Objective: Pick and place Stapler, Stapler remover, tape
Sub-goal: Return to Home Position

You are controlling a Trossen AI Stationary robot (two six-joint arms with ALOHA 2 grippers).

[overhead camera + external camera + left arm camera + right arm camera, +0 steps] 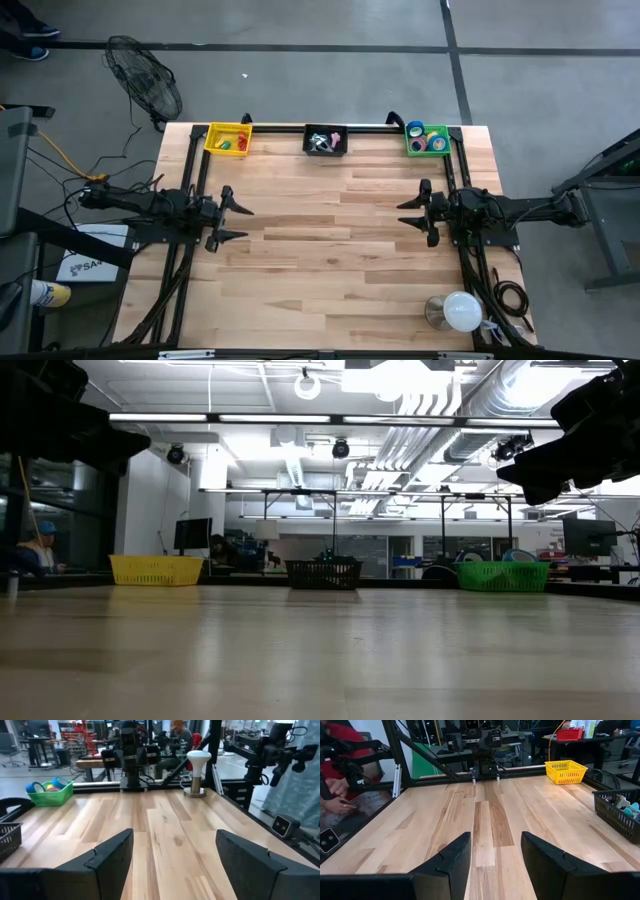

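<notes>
Three baskets stand along the table's far edge. The green basket (427, 139) at the far right holds the tape rolls (418, 130), blue ones uppermost (35, 786). The yellow basket (227, 138) holds small red and green pieces. The black basket (326, 140) holds small silvery and pink pieces. Which of these are the stapler or the stapler remover I cannot tell. My left gripper (238, 222) (175, 845) hangs open over the table's left side, pointing level toward the right. My right gripper (410, 212) (496, 845) faces it from the right side, open, with nothing between its fingers.
A white-domed stand (460, 312) sits at the near right corner beside a coiled cable (512, 296). Bare wood (330, 250) lies between the two grippers. A fan (145, 80) stands on the floor beyond the far left corner. A person's hand (335, 805) shows beside the table.
</notes>
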